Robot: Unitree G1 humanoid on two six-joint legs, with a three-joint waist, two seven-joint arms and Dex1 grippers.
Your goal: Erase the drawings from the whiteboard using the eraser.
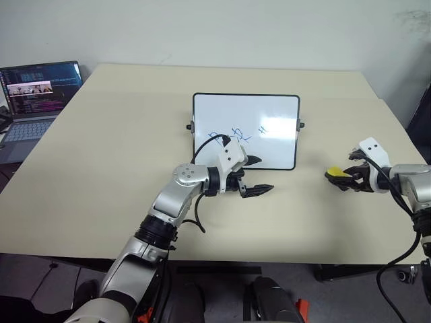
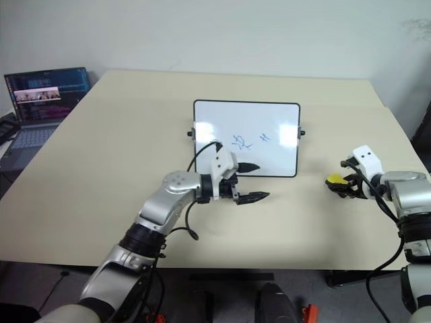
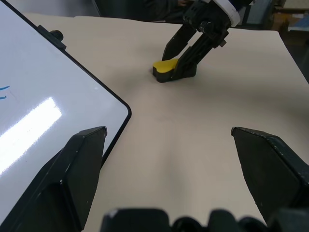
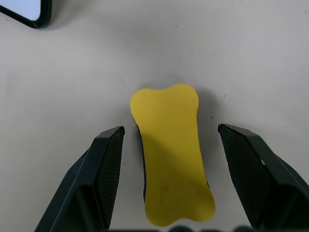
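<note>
A beige table (image 1: pixel 121 161) stands against a plain white wall (image 1: pixel 222 30), an open laptop (image 1: pixel 34 101) at its left edge.

The whiteboard (image 1: pixel 269 111) is glossy white, throwing back bright glare patches, inside a thin black plastic-looking frame. Right of it, the eraser (image 4: pixel 171 154) has a smooth matt yellow top over a black base. The table (image 1: pixel 121 155) under the whiteboard is matt beige and smooth. Both the left gripper (image 1: pixel 258 176) and the right gripper (image 4: pixel 169 174) have finely textured matt black fingers (image 4: pixel 104 169).
</note>
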